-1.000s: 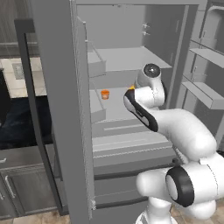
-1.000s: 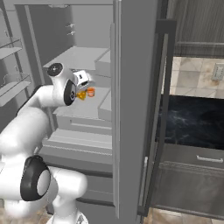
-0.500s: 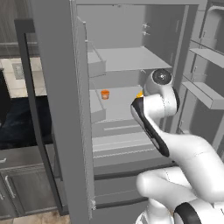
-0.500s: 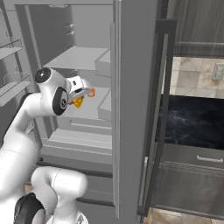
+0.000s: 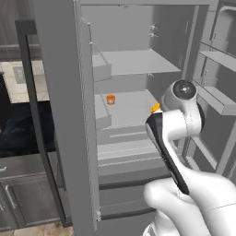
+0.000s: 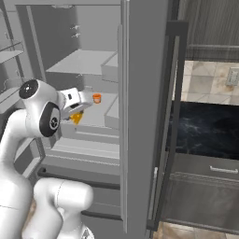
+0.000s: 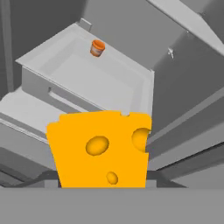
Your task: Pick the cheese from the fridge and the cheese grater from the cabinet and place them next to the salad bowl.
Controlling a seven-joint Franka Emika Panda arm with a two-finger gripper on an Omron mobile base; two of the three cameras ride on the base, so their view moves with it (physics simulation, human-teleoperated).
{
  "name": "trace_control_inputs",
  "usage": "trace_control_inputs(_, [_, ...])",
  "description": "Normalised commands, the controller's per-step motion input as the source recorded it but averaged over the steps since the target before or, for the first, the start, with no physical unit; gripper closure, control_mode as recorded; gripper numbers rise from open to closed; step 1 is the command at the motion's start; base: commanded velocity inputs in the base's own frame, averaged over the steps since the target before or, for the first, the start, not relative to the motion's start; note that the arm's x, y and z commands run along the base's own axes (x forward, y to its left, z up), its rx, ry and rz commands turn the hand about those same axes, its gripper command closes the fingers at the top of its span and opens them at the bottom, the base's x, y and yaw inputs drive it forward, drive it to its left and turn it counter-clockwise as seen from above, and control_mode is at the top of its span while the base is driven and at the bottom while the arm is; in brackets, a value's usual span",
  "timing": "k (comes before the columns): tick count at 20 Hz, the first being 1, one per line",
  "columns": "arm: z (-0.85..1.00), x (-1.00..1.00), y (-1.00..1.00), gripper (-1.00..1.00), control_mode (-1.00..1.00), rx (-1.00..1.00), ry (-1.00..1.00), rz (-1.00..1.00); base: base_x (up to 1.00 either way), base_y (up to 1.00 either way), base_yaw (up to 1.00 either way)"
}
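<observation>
**A:** Where was the cheese (image 7: 101, 150) in relation to the fingers?

**B:** Right between them. In the hand view the yellow-orange wedge, with its darker holes, rose straight up from the bottom edge where the tips sit, hiding them. The gripper (image 6: 78, 113) was closed partway on the wedge, jaws narrowed to its width, and the wedge hung clear of the shelf with nothing under it.

**A:** And in the base views?

**B:** In the right base view the wedge showed as a small orange point just below the white hand, in front of the fridge (image 6: 140, 93) interior. In the left base view only a sliver of it (image 5: 156, 108) peeked out past the arm's wrist, near the front edge of the middle shelf (image 5: 126, 108).

**A:** What did the fridge hold?

**B:** Its doors stood open. On that middle shelf, toward the back edge, stood a small orange cup (image 5: 110, 99) with a pale band, upright, well apart from the wedge. The upper shelf and the drawers below looked bare grey.

**A:** Any label or writing?

**B:** The cup was too small to tell.
</observation>
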Motion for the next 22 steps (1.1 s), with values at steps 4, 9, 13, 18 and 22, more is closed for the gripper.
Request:
trace_control_inputs(4, [0.02,-0.68,-0.02,1.00,-1.00,0.00,0.00,-0.01,0.00,0.00,0.00])
trace_control_inputs(9, [0.00,-0.55,-0.01,1.00,-1.00,0.00,-0.02,0.00,0.00,0.00,0.00])
trace_control_inputs(13, [0.00,-0.09,0.00,1.00,-1.00,0.00,0.00,0.00,0.00,0.00,0.00])
trace_control_inputs(18, [0.00,-0.12,-0.01,1.00,-1.00,0.00,-0.01,0.00,0.00,0.00,0.00])
trace_control_inputs(22, [-0.03,-0.28,-0.04,1.00,1.00,0.00,-0.03,0.00,-0.42,-0.02,-0.01])
